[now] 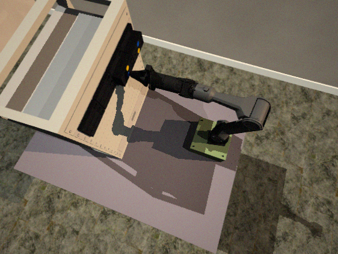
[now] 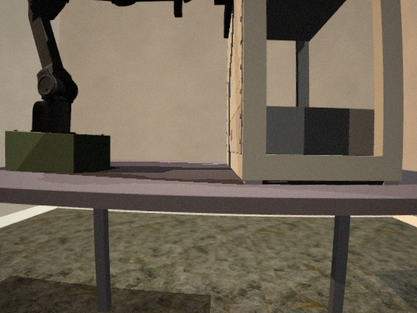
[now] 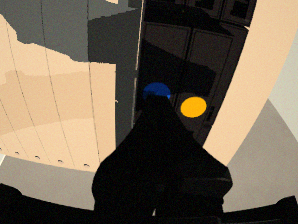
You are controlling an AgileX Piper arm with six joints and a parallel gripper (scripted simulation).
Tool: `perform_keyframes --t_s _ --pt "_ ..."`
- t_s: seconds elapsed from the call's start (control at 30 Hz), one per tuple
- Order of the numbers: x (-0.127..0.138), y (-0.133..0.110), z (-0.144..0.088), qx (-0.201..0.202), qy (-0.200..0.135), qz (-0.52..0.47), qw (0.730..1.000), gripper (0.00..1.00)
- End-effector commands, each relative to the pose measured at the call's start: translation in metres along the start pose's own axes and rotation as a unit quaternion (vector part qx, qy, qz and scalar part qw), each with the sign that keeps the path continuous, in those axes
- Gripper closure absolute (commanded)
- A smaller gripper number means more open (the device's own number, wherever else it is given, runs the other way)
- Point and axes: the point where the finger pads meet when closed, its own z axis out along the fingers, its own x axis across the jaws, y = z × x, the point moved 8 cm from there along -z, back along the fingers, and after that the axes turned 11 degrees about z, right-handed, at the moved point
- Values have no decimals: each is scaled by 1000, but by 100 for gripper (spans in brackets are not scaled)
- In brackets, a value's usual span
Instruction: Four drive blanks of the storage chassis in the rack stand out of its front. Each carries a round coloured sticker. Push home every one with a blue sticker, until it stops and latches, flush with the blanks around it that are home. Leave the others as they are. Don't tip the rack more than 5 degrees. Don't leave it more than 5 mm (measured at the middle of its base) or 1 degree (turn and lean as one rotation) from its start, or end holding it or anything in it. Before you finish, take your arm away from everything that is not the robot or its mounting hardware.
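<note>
The black storage chassis (image 1: 118, 67) sits in the front of the beige rack (image 1: 60, 60). Protruding blanks carry round stickers. An upper pair shows blue (image 1: 138, 43) and orange (image 1: 139, 50). A lower pair shows orange (image 1: 127, 67) and blue (image 1: 129, 73). My gripper (image 1: 133, 74) is shut and empty, its tip right at the face of the lower blue-sticker blank. In the wrist view the shut fingers (image 3: 157, 111) cover the lower edge of that blue sticker (image 3: 157, 90), with the orange sticker (image 3: 193, 107) just to its right. I cannot tell whether the tip touches the blank.
The rack stands on a lilac table (image 1: 144, 168), as does my green arm base (image 1: 210, 138). In the side view the rack frame (image 2: 315, 111) holds a dark box low down (image 2: 326, 130), and the arm (image 2: 48, 63) reaches along the top edge.
</note>
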Motion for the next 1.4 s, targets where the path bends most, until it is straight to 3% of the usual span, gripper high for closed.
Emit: perform_keyframes --t_s 0.0,1.37 --pt "-1 0 0 1 -1 0 1000 100" --pt "0 0 20 1 -1 0 1000 100"
